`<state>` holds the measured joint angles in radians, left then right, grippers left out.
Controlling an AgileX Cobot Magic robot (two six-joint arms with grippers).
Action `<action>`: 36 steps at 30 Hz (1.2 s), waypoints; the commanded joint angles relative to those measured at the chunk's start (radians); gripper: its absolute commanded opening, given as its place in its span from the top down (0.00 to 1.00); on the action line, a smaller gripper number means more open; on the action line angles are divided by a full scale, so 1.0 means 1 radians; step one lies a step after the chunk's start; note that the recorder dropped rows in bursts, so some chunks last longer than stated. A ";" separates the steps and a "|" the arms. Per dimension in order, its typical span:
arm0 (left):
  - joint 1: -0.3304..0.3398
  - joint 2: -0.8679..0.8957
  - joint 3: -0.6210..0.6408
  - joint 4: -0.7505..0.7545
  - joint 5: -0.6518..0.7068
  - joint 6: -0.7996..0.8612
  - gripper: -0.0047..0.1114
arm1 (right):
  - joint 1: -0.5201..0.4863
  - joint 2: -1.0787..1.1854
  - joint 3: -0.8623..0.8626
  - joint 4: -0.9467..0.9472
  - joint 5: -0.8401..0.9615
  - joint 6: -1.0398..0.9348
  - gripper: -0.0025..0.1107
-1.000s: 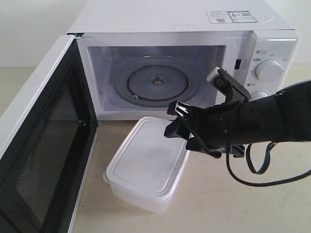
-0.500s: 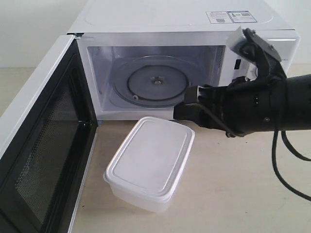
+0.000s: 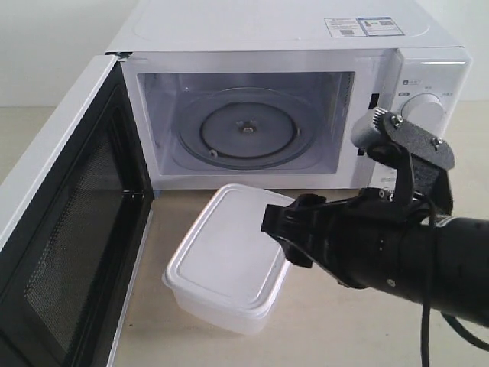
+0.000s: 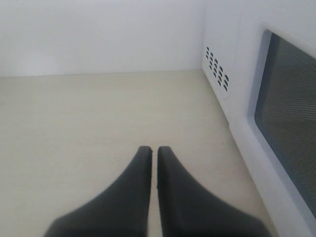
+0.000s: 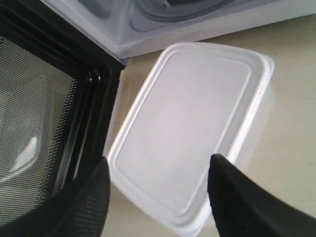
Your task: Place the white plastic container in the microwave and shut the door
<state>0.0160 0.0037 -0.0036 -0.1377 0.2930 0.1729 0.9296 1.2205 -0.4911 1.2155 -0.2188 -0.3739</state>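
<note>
Up and away from in front of the control panel comes the right arm since half a second ago, and its right gripper (image 3: pixel 281 233) now is over the right edge of the white plastic container (image 3: pixel 229 256). In the right wrist view that gripper (image 5: pixel 158 197) is about half open, its two dark fingers (image 5: pixel 84 202) standing on either side of the lid's near end; I cannot tell whether they touch the box. The container rests flat on the counter (image 3: pixel 321 336), lid on, turned at a slant, just in front of the microwave (image 3: pixel 267 30) and not inside it. It has not shifted.

The door (image 3: pixel 76 229) hangs wide open on the left, black inner frame and mesh window facing the container, which lies just beside its lower edge (image 5: pixel 44 123). Inside the lit cavity the glass turntable (image 3: pixel 244 126) is bare. One round knob (image 3: pixel 422 109) shows above the arm.

From the left wrist, the left gripper (image 4: pixel 153 153) has its fingers pressed together, only a thin slit between them, holding nothing, above bare counter (image 4: pixel 89 123) beside the door's outer face (image 4: pixel 291 118) and the vent holes (image 4: pixel 217 66) in the microwave's side.
</note>
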 commanded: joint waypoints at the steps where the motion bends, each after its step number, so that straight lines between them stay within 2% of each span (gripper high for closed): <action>1: 0.002 -0.004 0.004 0.003 0.003 -0.004 0.92 | 0.055 -0.011 0.095 -0.435 -0.129 0.650 0.51; 2: 0.002 -0.004 0.004 0.003 0.003 -0.004 0.92 | 0.055 -0.009 0.143 -0.556 -0.188 0.847 0.51; 3: 0.002 -0.004 0.004 0.003 0.003 -0.004 0.92 | 0.055 -0.006 0.162 -0.605 -0.210 0.913 0.51; 14: 0.002 -0.004 0.004 0.003 0.003 -0.004 0.92 | 0.038 0.175 0.180 -0.692 -0.267 0.965 0.51; 21: 0.002 -0.004 0.004 0.003 0.003 -0.004 0.92 | -0.093 0.224 0.178 -1.015 -0.298 1.311 0.51; 29: 0.002 -0.004 0.004 0.003 0.003 -0.004 0.92 | -0.332 0.300 0.178 -1.635 -0.526 1.834 0.51; 32: 0.002 -0.004 0.004 0.003 0.003 -0.004 0.92 | -0.400 0.370 0.178 -1.778 -0.642 1.905 0.51; 36: 0.002 -0.004 0.004 0.003 0.003 -0.004 0.92 | -0.422 0.427 0.178 -1.848 -0.662 1.904 0.51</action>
<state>0.0160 0.0037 -0.0036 -0.1377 0.2930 0.1729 0.5242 1.6188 -0.3156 -0.5657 -0.8455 1.5240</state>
